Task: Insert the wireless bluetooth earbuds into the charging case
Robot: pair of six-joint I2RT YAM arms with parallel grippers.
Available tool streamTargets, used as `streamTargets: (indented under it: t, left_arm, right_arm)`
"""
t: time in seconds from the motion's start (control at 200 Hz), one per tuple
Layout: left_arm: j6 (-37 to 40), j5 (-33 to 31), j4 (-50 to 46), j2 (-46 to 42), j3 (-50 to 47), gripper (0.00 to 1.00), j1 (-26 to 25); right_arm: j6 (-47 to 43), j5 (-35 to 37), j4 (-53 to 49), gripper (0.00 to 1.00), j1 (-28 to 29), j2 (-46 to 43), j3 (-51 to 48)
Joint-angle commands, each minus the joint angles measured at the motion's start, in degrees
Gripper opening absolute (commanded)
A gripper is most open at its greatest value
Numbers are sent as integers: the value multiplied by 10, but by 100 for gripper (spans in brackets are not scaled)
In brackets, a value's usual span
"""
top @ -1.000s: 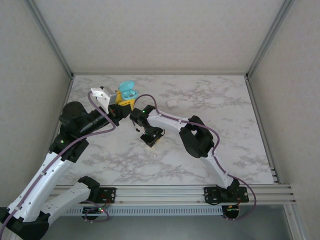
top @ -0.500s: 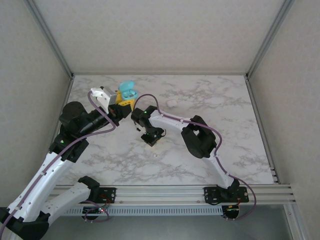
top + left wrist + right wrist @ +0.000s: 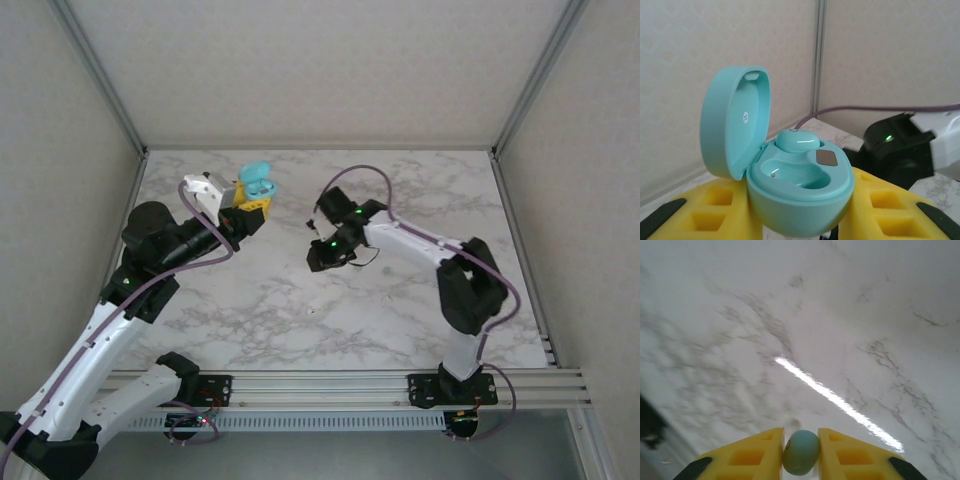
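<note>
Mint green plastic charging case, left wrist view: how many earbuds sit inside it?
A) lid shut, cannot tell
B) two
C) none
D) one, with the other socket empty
D: the open mint green plastic charging case has one mint green pebble-shaped earbud seated at the back and its front socket bare; the right hand pinches a second mint green earbud.

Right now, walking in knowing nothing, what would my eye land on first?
The open mint-green charging case, held up by the left gripper at the far left of the marble table, with one earbud already seated inside. Then the second mint earbud, pinched between the yellow fingers of the right gripper above the tabletop.
</note>
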Motion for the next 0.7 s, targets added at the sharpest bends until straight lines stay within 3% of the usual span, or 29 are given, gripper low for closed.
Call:
streamTargets:
  t: [0.0, 0.205, 0.38, 0.696]
  left_arm:
    - [0, -9, 18, 6, -10, 27, -5]
    - [17, -2, 43, 33, -34, 27, -5]
    - [29, 15, 110, 63, -70, 26, -8]
    - [53, 47, 196, 105, -103, 26, -30]
  right_arm:
    - [73, -117, 92, 24, -32, -66, -46]
    - [142, -184, 151, 24, -80, -191, -81]
    - [172, -182, 149, 23, -85, -260, -51]
    - [236, -219, 222, 24, -79, -292, -17]
